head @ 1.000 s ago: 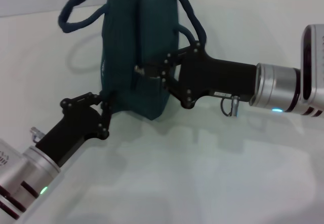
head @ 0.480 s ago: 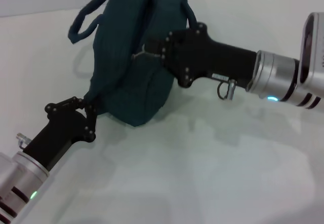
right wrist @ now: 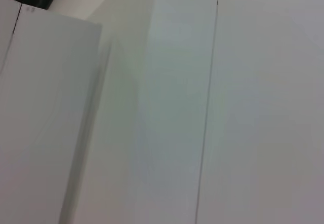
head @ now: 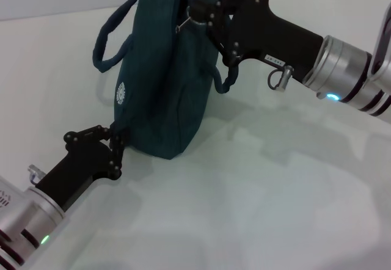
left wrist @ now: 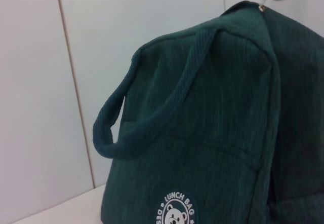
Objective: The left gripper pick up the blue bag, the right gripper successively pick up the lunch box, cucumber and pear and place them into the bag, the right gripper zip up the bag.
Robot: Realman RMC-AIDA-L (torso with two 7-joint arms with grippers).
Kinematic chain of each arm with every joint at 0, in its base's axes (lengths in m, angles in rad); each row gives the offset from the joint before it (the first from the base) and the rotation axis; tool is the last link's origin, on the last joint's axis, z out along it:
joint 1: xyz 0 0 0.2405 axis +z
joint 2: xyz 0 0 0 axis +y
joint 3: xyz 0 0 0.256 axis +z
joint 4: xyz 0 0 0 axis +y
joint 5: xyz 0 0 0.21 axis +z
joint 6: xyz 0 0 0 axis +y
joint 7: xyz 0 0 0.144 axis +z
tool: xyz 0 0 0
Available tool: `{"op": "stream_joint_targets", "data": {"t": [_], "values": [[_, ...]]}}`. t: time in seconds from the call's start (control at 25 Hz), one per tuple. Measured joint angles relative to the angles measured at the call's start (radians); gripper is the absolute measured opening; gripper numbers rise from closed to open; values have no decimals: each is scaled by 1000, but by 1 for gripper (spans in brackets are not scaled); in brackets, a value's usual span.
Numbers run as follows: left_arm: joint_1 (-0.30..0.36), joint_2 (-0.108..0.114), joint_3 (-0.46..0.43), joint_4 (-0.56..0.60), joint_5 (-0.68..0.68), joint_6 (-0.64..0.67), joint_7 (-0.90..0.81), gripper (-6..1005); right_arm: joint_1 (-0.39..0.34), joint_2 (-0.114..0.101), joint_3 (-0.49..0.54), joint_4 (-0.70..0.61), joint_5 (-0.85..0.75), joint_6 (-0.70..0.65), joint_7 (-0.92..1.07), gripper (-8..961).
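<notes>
The blue bag [head: 162, 74] stood on the white table [head: 256, 197]. The right gripper [head: 198, 14] pinched the zipper pull [head: 184, 22] at the bag's top. The left gripper [head: 117, 143] was clamped on the bag's bottom corner. No food showed outside, so only the last zipping seemed left.

the blue bag [head: 162, 80] has swung upright, its white logo [head: 121, 93] now showing. the right gripper [head: 197, 14] has risen with the zipper pull toward the desk's far edge. the left gripper [head: 117, 140] has shifted slightly.
</notes>
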Motion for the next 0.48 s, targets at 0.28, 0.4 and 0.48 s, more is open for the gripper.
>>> {"op": "stream_joint_targets", "data": {"t": [0.28,0.4,0.48], "values": [[15,5,-12,-4,-4,65,-13,58,-4,0,-29,0,-1,6,-39,8],[16,6,-7,-4,3,92,-38,58,-1,0,-49,-1,-3,7,-40,8],[12,8,-4,-6,13,110,-53,91,0,0,-58,-7,-3,7,-40,8]]}}
